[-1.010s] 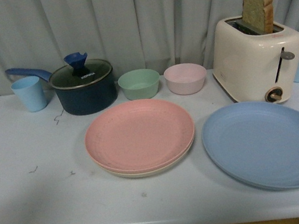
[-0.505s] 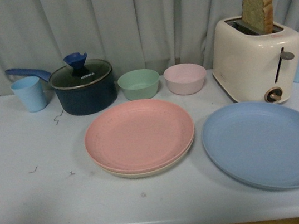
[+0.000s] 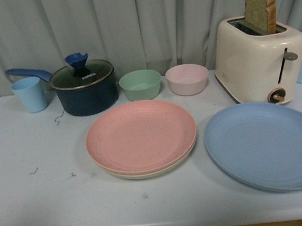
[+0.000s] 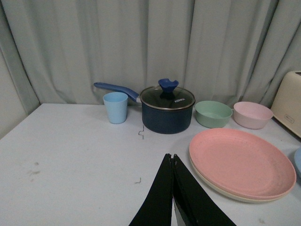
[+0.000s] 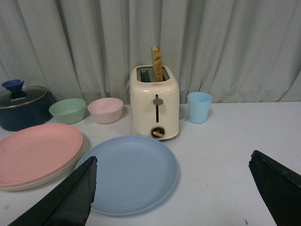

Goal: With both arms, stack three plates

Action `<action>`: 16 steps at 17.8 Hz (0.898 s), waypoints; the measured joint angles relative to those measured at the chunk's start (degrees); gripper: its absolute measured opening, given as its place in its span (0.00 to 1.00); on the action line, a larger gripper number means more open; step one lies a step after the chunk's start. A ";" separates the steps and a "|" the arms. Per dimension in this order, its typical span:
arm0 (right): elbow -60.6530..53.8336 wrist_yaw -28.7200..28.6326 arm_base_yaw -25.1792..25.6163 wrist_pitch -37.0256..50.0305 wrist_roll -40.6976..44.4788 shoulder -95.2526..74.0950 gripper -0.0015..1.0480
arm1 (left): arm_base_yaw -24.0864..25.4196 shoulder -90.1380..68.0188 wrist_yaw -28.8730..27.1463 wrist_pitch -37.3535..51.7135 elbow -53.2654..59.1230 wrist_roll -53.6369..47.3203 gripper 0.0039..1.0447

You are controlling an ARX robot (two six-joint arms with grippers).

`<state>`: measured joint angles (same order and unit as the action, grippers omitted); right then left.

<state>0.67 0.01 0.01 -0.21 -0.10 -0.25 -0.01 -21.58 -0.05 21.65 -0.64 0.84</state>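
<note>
Stacking looks two-thirds done: the pink plate [image 3: 140,134] sits on the cream plate [image 3: 149,173] mid-counter [image 3: 38,192], while the blue plate [image 3: 269,145] lies alone just to their right, in front of the toaster [image 3: 257,63]. The left claw [image 4: 173,157] is clenched on nothing, short of the pink plate, and the right claw [image 5: 172,157] hangs released and spread wide before the blue plate. Next, I judge, the right claw must pinch the blue plate's rim, lift it and set it on the pink one.
</note>
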 joint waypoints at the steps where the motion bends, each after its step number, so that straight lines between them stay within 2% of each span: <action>1: 0.00 0.00 0.00 0.00 0.00 0.00 0.94 | 0.00 0.74 0.00 -0.79 0.00 0.00 0.01; 12: 0.00 0.00 0.00 0.02 0.00 0.00 0.94 | 0.00 12.20 0.02 -12.48 0.00 0.00 0.01; 13: 0.00 0.00 0.00 0.00 0.00 0.00 0.94 | 0.00 18.12 0.24 -21.46 -0.04 0.00 0.01; 16: 0.00 0.00 0.00 0.00 0.00 0.00 0.94 | 0.00 21.11 -0.02 -22.23 -0.02 0.00 0.01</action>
<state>0.67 0.01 0.01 -0.21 -0.10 -0.25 -0.01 -0.47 -0.08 -0.58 -0.67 0.84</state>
